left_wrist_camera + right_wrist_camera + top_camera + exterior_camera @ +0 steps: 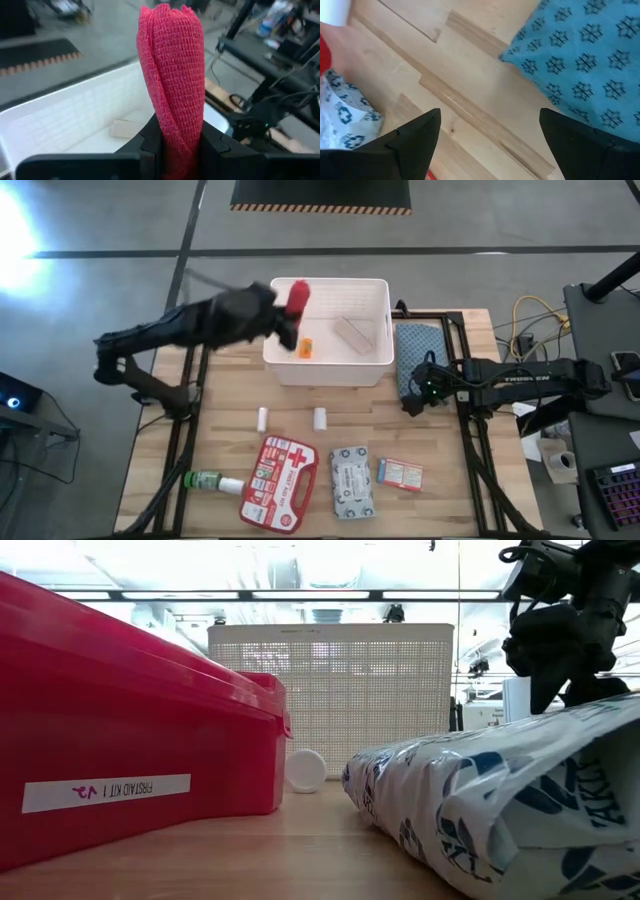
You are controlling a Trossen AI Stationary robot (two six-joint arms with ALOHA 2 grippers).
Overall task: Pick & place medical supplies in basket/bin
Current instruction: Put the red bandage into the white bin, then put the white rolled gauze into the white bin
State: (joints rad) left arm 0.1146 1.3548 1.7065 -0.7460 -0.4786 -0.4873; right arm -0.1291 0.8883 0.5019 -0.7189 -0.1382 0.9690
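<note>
**A:** What's biggest on the light wooden slatted table (330, 395)?

**B:** The white rectangular plastic tub with the perforated walls (375, 300), at the far middle. Inside lie a small orange piece (306, 348) and a flat grey-tan packet (352, 335). Just beside the tub's right side lies a blue patterned folded cloth (418, 350).

**A:** And the arms?

**B:** The left gripper (292, 315) hangs over the tub's left part, its fingers clamped on a red roll of woven bandage (172, 85) that stands upright between them. The right gripper (412, 392) hovers over the table at the cloth's near edge, fingers (415, 137) spread wide with nothing between them.

**A:** The supplies not yet in the tub?

**B:** Near the front: a red first-aid case with a red cross (279, 483), a grey-white wipes pack (352, 482) to its right, then a small red-and-white box (399, 474). A green bottle with a white cap (212, 481) lies left of the case. Two small white rolls (263, 419) sit between the case and the tub, well apart from each other.
</note>
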